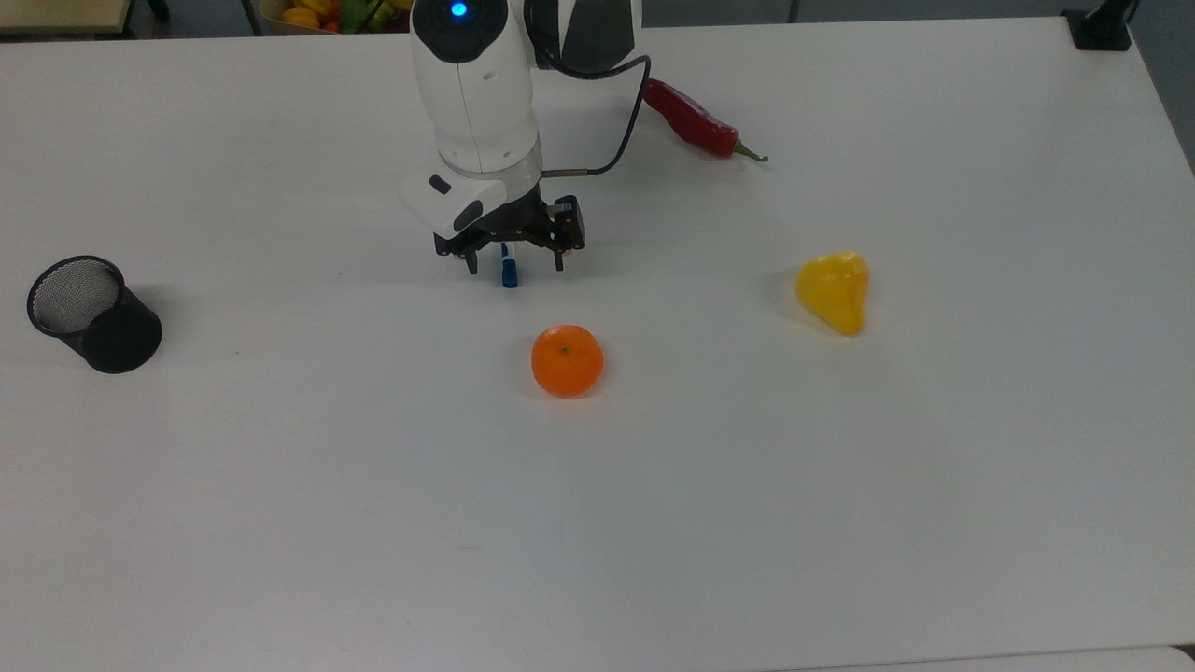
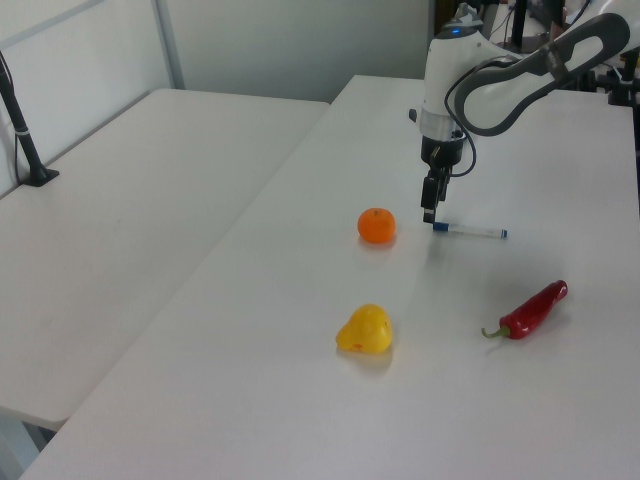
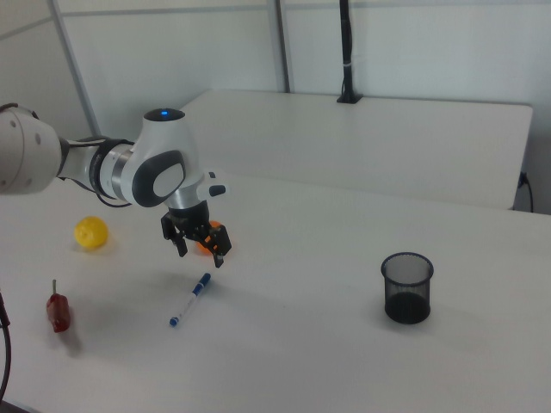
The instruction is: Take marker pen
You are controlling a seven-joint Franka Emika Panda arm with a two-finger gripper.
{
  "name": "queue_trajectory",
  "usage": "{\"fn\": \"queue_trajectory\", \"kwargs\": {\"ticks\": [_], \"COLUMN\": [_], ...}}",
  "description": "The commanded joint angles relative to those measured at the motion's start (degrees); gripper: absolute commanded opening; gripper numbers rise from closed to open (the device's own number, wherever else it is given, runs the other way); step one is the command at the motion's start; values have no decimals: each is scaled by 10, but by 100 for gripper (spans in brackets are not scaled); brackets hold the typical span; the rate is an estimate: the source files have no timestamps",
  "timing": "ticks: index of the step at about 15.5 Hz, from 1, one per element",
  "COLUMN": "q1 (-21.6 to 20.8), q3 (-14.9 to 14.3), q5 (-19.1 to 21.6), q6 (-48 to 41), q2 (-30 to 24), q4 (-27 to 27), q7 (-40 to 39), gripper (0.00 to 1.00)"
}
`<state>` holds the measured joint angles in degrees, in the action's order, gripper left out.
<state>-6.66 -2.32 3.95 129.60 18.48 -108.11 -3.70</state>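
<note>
Marker pen is lying flat on the white table, and your gripper is hovering just above its capped end, fingers spread and holding nothing. In the top view the barrel is running from 6 toward 12 o'clock under the wrist. You're looking at open tabletop all around: the orange is sitting near at 5 o'clock, the chili well off at 2 o'clock.
</note>
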Motion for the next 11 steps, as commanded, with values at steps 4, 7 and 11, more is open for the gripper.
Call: {"fn": "queue_trajectory", "kwargs": {"ticks": [4, 7, 11], "q1": [16, 23, 28], "q3": [-3, -11, -42], "q5": [-8, -7, -6], "q6": [-117, -183, -257], "q2": [-88, -149, -223], "q4": [31, 30, 32], "q7": [12, 14, 13], "gripper": [100, 100, 100]}}
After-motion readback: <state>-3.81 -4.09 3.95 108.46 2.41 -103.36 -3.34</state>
